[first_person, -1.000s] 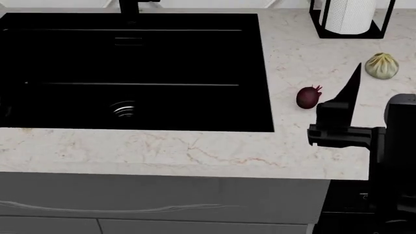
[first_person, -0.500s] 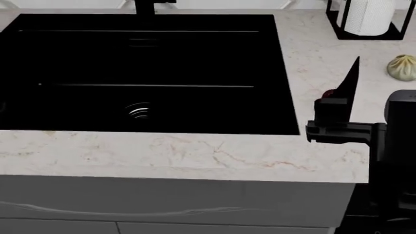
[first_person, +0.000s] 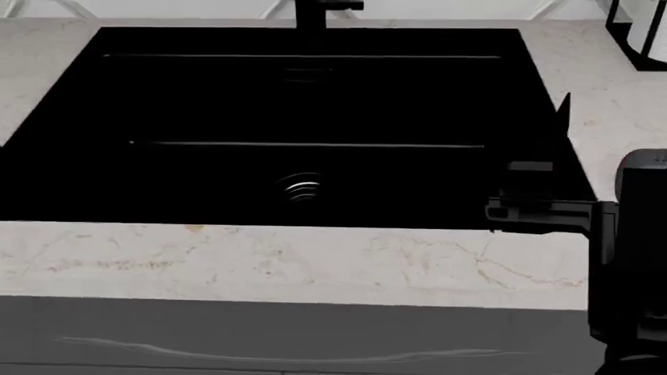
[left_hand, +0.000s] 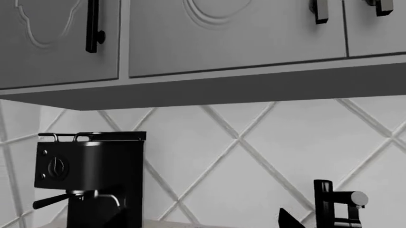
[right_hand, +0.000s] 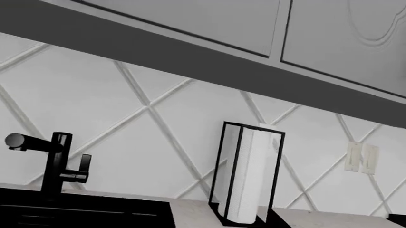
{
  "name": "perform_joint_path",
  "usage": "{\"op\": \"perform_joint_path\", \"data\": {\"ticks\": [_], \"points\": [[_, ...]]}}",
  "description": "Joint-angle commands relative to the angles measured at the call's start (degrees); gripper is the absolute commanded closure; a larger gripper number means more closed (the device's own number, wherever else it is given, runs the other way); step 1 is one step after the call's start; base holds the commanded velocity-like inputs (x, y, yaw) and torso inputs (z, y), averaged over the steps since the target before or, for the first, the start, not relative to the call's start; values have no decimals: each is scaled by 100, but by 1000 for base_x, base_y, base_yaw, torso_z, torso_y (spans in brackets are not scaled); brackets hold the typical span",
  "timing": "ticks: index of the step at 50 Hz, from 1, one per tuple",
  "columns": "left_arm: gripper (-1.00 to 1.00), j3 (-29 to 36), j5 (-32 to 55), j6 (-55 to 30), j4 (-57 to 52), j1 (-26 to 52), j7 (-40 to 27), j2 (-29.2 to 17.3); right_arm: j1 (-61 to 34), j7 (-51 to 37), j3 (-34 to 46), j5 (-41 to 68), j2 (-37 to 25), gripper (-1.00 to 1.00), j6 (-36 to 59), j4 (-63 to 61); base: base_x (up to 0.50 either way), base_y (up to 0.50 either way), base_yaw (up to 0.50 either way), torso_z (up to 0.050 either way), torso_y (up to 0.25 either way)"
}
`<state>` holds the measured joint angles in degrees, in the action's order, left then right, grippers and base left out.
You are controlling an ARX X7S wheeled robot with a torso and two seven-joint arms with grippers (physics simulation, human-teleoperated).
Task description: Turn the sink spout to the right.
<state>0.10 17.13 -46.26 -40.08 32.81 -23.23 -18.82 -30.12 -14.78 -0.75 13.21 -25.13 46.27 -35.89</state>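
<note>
The sink (first_person: 156,101) is a large black basin with a ringed metal drain (first_person: 303,188), filling the middle of the head view. The sink spout (first_person: 312,11) shows only as a black column base at the back rim. Its upright column also shows in the right wrist view (right_hand: 58,161) and the left wrist view (left_hand: 322,204). My right gripper (first_person: 564,117) hovers over the sink's right edge, far from the spout, with one pointed finger showing. Of my left gripper only one dark fingertip (left_hand: 286,220) shows, left of the spout and apart from it.
A black coffee machine (left_hand: 95,175) stands on the counter to the left of the sink. A black wire holder with a paper towel roll (right_hand: 248,176) stands to the right, its corner in the head view (first_person: 638,31). Wall cabinets hang overhead. The marble counter edge (first_person: 312,266) runs in front.
The head view has shifted, so the sink slid right to the middle of the frame. The red bulb and the pale bulb have left the view. My right gripper now overlaps the sink's right edge.
</note>
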Motion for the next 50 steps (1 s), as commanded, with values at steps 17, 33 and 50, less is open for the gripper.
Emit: {"op": "perform_joint_path", "data": {"ticks": [17,33,50], "points": [[-100,67,43,-40,4,96,-45,-36,56,16,-92,147,34,-100,-11,-11,160,250,0,0,0],[-100,134,62,-89,12,166,-69,-61,79,-17,-163,224,40,-100,75,-99,202,39,0,0,0],[-100,167,84,-116,39,190,-92,-93,193,-51,-161,206,38,-100,-32,-69,196,0,0,0,0]]}}
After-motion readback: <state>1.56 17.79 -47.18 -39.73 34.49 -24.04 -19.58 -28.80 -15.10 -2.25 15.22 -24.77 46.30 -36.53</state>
